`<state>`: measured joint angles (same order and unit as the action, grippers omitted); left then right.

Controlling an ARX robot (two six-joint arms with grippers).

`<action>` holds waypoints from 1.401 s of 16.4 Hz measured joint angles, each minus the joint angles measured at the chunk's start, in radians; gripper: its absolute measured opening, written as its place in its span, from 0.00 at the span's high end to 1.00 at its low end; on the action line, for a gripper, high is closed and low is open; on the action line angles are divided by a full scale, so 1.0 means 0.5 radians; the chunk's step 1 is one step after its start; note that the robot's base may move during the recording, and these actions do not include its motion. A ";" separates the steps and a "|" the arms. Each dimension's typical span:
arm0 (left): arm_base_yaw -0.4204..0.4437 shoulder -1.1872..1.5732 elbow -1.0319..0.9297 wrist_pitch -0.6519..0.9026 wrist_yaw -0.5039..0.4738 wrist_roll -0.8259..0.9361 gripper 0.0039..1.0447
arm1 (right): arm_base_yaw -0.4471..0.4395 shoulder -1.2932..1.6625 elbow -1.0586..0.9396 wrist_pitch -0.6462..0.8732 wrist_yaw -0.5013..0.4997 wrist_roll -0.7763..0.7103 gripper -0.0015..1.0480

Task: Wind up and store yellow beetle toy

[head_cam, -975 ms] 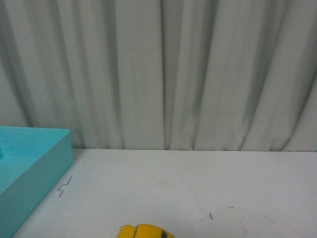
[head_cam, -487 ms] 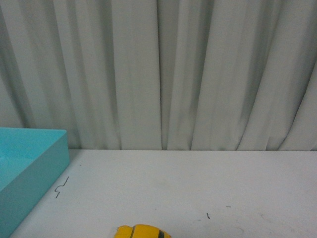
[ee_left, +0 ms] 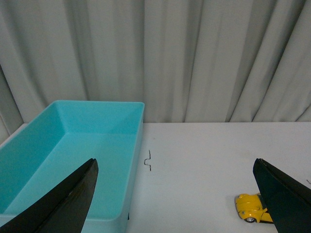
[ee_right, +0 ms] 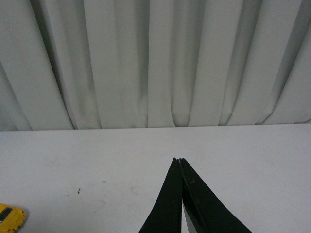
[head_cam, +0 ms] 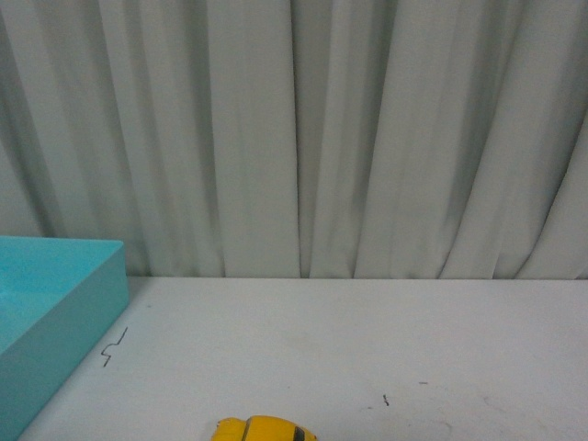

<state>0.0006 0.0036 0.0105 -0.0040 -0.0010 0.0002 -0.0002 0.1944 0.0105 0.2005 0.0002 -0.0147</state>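
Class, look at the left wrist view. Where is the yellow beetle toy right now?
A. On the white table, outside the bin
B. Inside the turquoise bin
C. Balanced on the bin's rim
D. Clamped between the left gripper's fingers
A: the yellow beetle toy sits on its wheels on the white table, well apart from the turquoise bin.

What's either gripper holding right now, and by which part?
Nothing. The left gripper is open and empty; the right gripper is shut on nothing. The yellow beetle toy sits free on the white table.
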 joint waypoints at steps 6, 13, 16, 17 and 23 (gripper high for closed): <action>0.000 0.000 0.000 0.001 0.002 0.000 0.06 | 0.000 -0.381 0.001 -0.408 -0.001 0.000 0.98; 0.000 0.000 0.000 0.001 0.001 0.000 0.06 | 0.000 -0.384 0.001 -0.409 0.000 0.000 0.30; 0.087 0.336 0.248 -0.558 0.064 -0.266 0.06 | 0.000 -0.383 0.001 -0.408 0.000 0.002 0.07; 0.214 0.742 0.466 -0.576 0.064 -0.459 0.06 | 0.000 -0.383 0.001 -0.410 0.000 0.001 0.06; 0.121 1.625 0.920 0.097 0.037 -0.387 0.06 | 0.000 -0.383 0.001 -0.408 0.001 0.001 0.06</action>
<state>0.0608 0.8162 0.4706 0.0444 0.0174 -0.1932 -0.0002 0.0029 0.0109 -0.0036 0.0006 -0.0143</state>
